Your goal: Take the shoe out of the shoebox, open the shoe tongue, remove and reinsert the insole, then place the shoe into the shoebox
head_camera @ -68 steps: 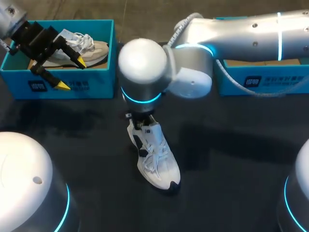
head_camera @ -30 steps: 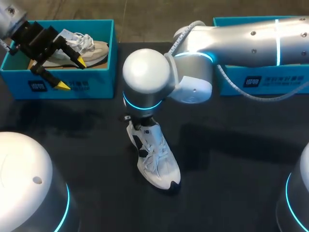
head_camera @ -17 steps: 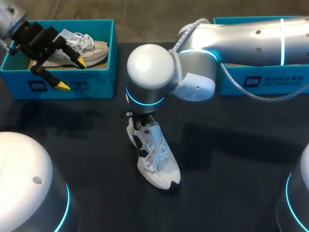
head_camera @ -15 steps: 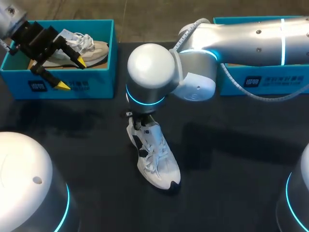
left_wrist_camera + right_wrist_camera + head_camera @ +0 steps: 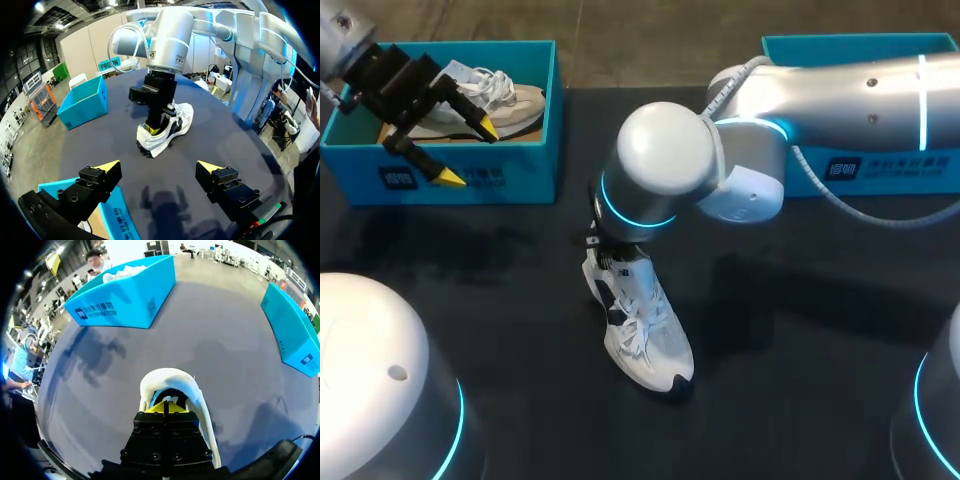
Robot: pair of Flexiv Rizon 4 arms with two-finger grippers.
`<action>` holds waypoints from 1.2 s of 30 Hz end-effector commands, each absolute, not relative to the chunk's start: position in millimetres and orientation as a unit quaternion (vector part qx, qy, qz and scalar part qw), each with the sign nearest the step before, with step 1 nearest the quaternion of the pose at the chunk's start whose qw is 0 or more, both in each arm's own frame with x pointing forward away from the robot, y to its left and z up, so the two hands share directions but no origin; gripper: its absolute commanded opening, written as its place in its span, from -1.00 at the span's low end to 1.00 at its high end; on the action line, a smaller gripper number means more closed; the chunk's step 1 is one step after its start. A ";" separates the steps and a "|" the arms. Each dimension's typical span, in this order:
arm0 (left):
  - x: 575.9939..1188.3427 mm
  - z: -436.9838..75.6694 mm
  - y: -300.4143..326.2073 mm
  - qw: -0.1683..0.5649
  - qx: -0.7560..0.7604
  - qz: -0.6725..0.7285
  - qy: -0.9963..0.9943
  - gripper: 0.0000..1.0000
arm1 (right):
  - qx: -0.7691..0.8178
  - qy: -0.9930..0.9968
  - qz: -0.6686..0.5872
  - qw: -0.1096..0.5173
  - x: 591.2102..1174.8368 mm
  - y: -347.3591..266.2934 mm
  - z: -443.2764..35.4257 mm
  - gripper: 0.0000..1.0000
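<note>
The white shoe (image 5: 640,330) stands upright near the middle of the dark tabletop (image 5: 800,380), toe toward the robot. The right arm reaches in over it. The right end effector (image 5: 165,408) points down into the shoe's heel opening with its yellow tips pressed together; whether they pinch anything I cannot tell. The left end effector (image 5: 469,154) hangs over the front wall of the left shoebox (image 5: 520,170), fingers wide apart and empty. A second shoe (image 5: 515,100) lies in that box. The right shoebox (image 5: 900,172) sits partly behind the right arm.
</note>
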State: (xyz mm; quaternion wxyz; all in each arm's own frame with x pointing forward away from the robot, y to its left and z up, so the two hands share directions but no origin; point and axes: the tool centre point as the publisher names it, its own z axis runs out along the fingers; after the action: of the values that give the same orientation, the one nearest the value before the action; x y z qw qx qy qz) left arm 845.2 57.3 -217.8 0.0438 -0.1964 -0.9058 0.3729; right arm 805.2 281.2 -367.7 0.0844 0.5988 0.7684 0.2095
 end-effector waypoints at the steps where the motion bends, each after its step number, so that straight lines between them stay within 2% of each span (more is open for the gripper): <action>1: 845.8 -217.6 57.6 0.045 -0.197 0.372 -0.906 1.00 | 0.596 0.769 0.215 0.080 806.5 281.8 -367.2 -1.00; 19: 845.8 -217.6 57.6 0.045 -0.197 0.372 -0.906 1.00 | 0.586 0.774 0.223 0.089 805.3 287.0 -352.9 -1.00; 36: 845.8 -217.6 57.6 0.045 -0.197 0.372 -0.906 1.00 | 0.586 0.774 0.232 0.054 814.8 292.3 -378.9 -1.00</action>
State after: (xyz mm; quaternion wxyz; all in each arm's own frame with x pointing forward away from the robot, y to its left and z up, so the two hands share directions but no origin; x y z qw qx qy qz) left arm 845.2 57.4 -217.8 0.0438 -0.1963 -0.9058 0.3729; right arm 810.9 289.9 -369.3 0.0605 0.5874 0.7738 0.2293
